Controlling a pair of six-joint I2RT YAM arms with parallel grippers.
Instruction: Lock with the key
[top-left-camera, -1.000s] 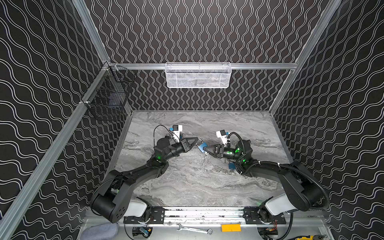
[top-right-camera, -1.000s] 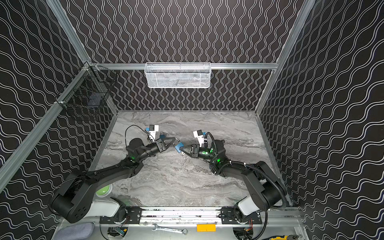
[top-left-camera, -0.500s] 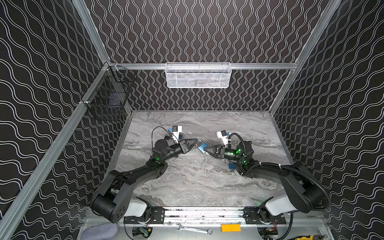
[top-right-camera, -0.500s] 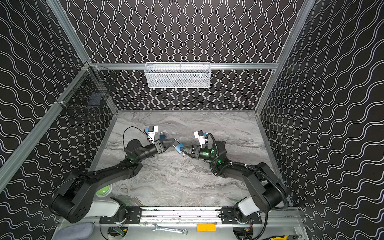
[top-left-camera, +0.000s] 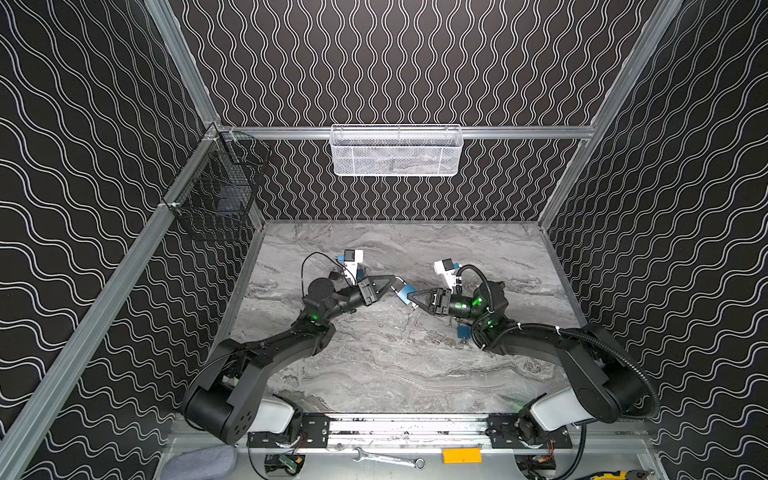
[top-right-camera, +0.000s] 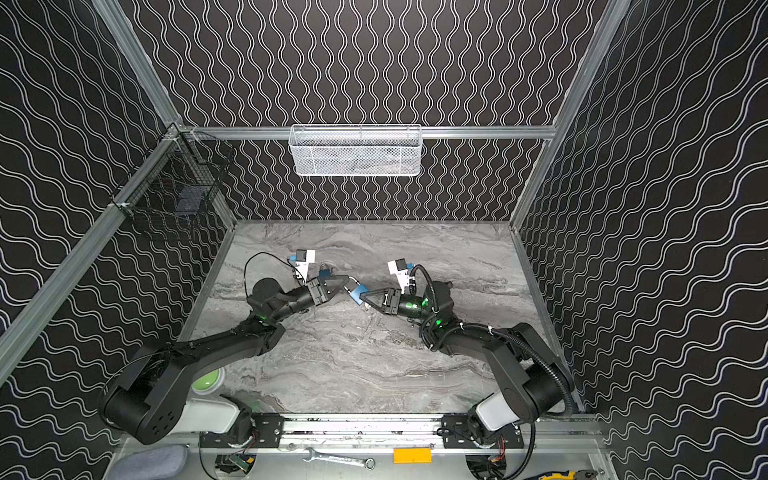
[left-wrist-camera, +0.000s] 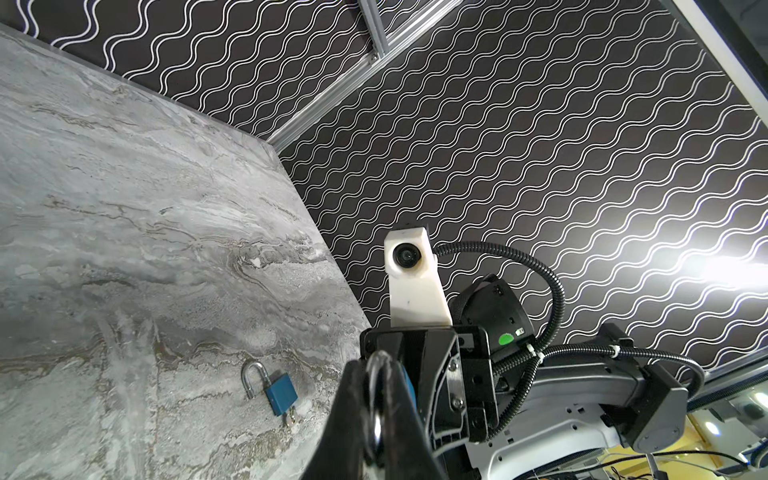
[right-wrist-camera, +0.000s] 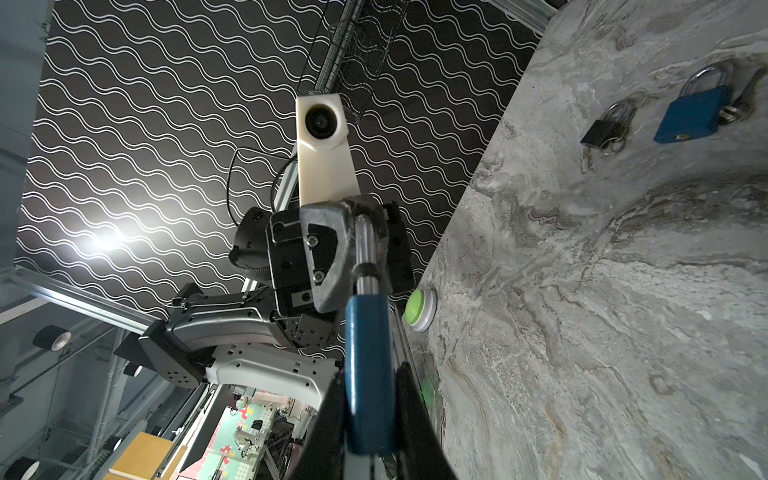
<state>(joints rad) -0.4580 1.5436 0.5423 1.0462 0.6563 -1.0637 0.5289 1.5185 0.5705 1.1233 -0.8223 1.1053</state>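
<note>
A blue padlock (top-left-camera: 404, 292) hangs above the middle of the tabletop (top-left-camera: 395, 374) between two arms. The left gripper (top-left-camera: 392, 281) has its jaws clamped on the steel shackle (right-wrist-camera: 365, 245), and the right gripper (top-left-camera: 412, 296) has its jaws clamped on the body. The key is too small to make out, and a misaligned push could skew the shackle or wrench the lock from one grip.

Blue padlock (top-left-camera: 404, 292) with silver shackle (right-wrist-camera: 365, 245), grey marbled tabletop (top-left-camera: 374, 374) under the padlock, black walls (top-left-camera: 415, 62) with white wavy lines, white mesh basket (top-left-camera: 396, 151) beyond the padlock
</note>
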